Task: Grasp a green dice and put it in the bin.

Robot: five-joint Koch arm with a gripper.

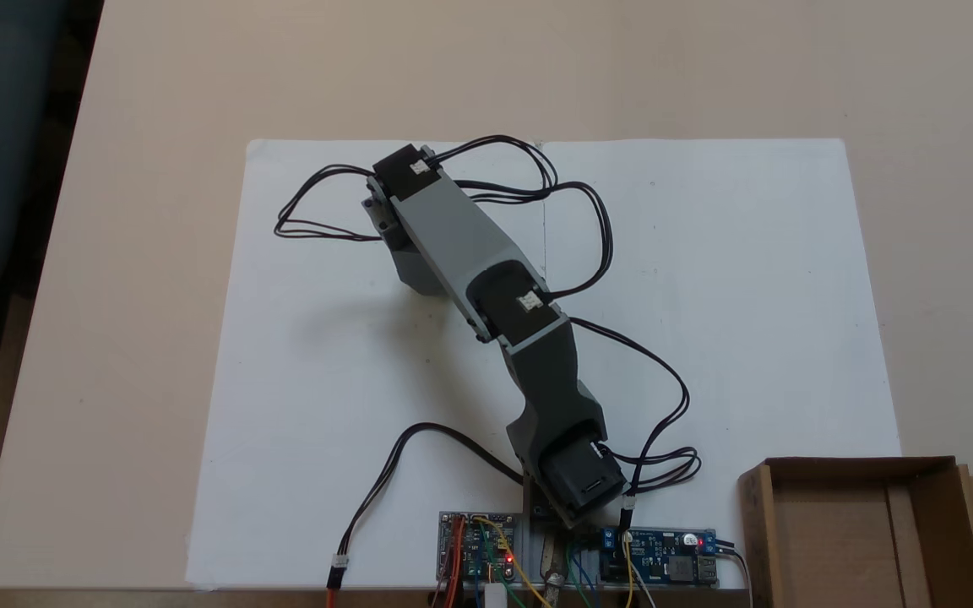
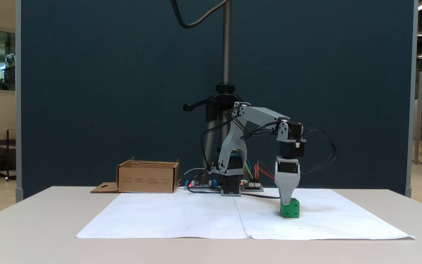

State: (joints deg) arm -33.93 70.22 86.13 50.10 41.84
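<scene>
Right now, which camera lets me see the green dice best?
The fixed view from table height: the green dice sits in plain sight on the white paper, under the gripper. In the fixed view from above, the arm covers that spot.

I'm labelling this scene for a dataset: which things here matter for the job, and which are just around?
Part of the job:
- small bright green plastic dice
- shallow brown cardboard bin
- grey end effector, tip down at the dice

Just around:
- white paper sheet
- blue circuit boards
- black camera stand
- dark blue partition
</scene>
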